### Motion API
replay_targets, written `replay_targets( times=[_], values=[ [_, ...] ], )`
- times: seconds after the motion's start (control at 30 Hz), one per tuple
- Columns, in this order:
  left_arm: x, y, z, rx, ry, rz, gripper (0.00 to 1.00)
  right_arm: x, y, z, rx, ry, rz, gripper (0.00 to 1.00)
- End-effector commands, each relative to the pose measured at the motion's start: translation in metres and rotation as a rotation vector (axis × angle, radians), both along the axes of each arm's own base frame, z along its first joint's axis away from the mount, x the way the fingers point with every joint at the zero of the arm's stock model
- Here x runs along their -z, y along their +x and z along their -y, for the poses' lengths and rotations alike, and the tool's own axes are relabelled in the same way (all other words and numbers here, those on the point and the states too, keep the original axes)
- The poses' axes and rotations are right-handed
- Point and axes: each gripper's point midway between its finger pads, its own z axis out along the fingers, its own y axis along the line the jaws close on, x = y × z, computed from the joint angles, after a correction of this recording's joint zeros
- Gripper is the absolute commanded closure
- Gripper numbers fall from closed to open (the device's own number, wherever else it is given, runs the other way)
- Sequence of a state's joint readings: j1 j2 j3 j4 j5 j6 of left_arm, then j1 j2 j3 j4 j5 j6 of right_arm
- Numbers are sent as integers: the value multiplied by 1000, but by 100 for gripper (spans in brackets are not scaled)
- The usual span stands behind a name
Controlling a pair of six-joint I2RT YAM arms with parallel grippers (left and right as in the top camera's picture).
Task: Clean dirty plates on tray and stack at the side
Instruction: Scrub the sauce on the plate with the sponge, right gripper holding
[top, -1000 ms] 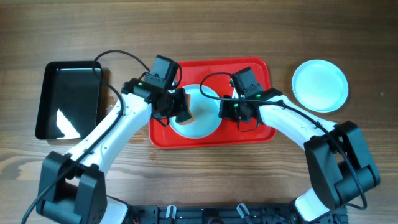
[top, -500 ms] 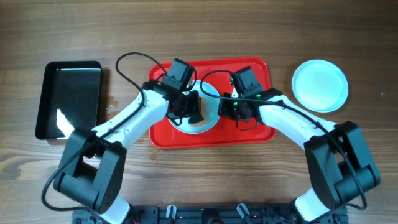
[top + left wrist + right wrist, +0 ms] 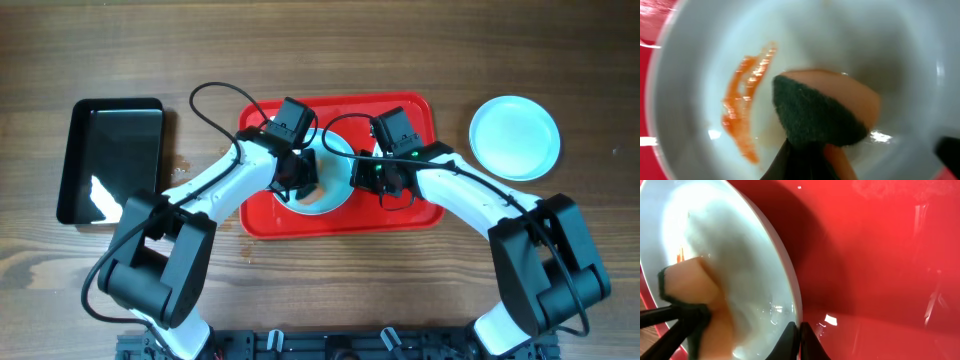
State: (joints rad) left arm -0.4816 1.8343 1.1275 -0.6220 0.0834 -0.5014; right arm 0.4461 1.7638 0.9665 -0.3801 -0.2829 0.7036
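Observation:
On the red tray (image 3: 400,214) lies a pale blue plate (image 3: 332,192) between my two grippers. My left gripper (image 3: 303,178) is shut on a sponge (image 3: 815,112) with a green scouring face and an orange body, pressed into the plate's bowl (image 3: 865,45) beside an orange-red smear (image 3: 742,112). My right gripper (image 3: 368,176) is shut on the plate's right rim (image 3: 792,300), and a dark shadow falls on the tray (image 3: 880,255) under that rim. The sponge (image 3: 690,282) also shows in the right wrist view. A clean-looking plate (image 3: 514,137) rests on the table to the right.
A black rectangular bin (image 3: 110,160) stands on the wooden table at the left. Cables loop above both wrists over the tray's far edge. The arm bases sit at the near table edge.
My left gripper has moved down with the sponge, into the plate's bowl. The right gripper and the plate stay where they were.

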Motion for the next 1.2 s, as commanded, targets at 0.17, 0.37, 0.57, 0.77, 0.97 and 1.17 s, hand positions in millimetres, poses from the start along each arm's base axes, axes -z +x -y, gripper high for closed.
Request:
replay_targets(
  times=[0.17, 0.37, 0.57, 0.77, 0.97, 1.17],
  values=[
    [6, 17, -77, -81, 371, 81, 96, 3, 3, 3, 15, -24, -1, 95],
    [-11, 25, -91, -111, 431, 139, 96, 3, 2, 4, 13, -27, -4, 96],
    [-46, 32, -65, -102, 265, 194, 96, 3, 2, 3, 13, -26, -4, 96],
    [-75, 27, -4, -10, -74, 196, 96, 3, 2, 3, 13, -26, -4, 96],
    [-63, 29, 18, -6, -142, 178, 96, 3, 0, -2, 0, -25, -3, 96],
    [-35, 32, 26, -18, -154, 123, 96, 2, -1, -7, -12, -21, 4, 96]
  ],
)
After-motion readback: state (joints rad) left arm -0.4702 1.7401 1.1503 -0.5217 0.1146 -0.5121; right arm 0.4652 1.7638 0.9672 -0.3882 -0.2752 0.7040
